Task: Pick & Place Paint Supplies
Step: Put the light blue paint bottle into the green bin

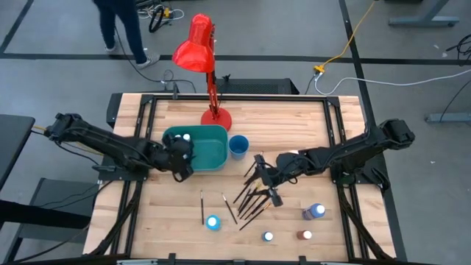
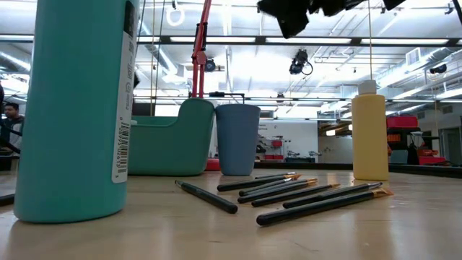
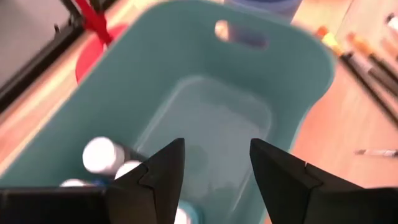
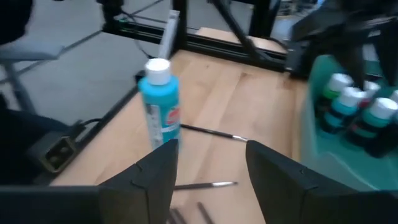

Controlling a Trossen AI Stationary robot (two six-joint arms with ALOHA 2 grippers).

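Hovering over the teal bin (image 3: 298,56), your left gripper (image 3: 216,171) stands with jaws wide and empty; white-capped paint bottles (image 3: 102,155) already stand upright inside. Your right gripper (image 4: 208,163), jaws likewise spread and empty, hangs above the brushes (image 1: 254,199) fanned on the table (image 1: 346,243). Those brushes look light, stiff and thin, so pinch one mid-handle; their long axes run diagonally, bristles toward your right arm. The turquoise bottle (image 4: 160,102) stands upright nearby, likely slick plastic; take it around the body.
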